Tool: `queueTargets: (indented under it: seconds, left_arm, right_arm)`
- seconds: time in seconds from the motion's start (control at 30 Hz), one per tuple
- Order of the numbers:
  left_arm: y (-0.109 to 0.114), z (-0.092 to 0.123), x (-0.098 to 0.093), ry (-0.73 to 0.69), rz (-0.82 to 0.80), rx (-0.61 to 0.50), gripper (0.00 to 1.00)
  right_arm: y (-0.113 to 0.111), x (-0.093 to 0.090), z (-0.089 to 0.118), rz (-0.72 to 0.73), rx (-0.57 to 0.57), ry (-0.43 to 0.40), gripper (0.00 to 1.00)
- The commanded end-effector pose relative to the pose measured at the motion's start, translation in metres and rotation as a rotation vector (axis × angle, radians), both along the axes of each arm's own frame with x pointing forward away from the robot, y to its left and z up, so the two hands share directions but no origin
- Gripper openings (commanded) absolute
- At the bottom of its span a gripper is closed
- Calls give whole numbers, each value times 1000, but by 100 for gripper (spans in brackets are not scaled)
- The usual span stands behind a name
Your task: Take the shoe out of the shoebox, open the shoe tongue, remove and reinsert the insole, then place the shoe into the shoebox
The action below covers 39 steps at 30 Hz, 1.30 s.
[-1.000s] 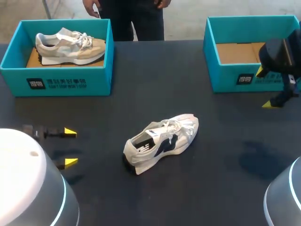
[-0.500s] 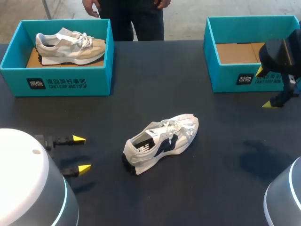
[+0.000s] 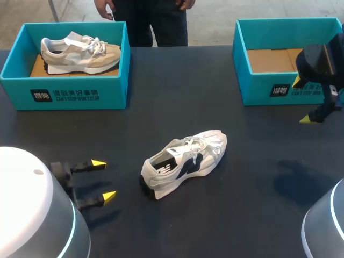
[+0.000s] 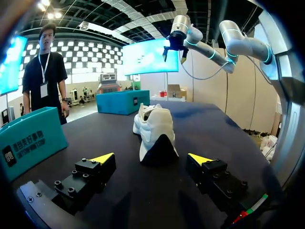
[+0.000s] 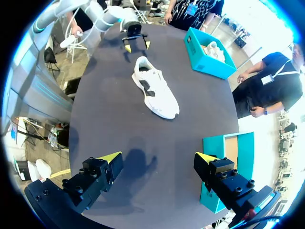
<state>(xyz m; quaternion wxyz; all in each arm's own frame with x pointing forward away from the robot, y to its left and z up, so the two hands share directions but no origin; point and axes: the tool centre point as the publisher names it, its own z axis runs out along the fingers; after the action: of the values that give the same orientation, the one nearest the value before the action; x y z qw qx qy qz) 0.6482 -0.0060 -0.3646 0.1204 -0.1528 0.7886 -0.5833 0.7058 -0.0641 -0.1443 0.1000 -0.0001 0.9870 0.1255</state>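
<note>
A white shoe with dark side marks lies on the dark table's middle, heel toward my left arm, toe toward the far right. My left gripper stands open just left of the heel, apart from it. In the left wrist view the shoe's heel is straight ahead of my left gripper, whose yellow tips are spread wide. My right gripper hangs open high at the right, by the empty teal shoebox. Far below my right gripper, the right wrist view takes in the shoe.
A second teal shoebox at the far left holds a beige shoe. The empty box's edge lies under my right gripper's one finger. Bare dark tabletop surrounds the white shoe.
My left gripper has moved right and nearer the front edge, closing in on the shoe's heel, still open. The right arm and the shoe have kept still.
</note>
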Motion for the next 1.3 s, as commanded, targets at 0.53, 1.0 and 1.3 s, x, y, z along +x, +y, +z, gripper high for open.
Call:
queueTargets:
  seconds: [0.53, 1.0, 1.3]
  left_arm:
    - [-30, 0, -6, 22, 101, -32, 100]
    - [-53, -13, -2, 39, 155, -45, 100]
    - [-69, -22, 6, 55, 155, -32, 100]
  right_arm:
    - [1, 2, -1, 0, -3, 4, 100]
    - [1, 2, -1, 0, -3, 4, 100]
    - [1, 2, -1, 0, -3, 4, 100]
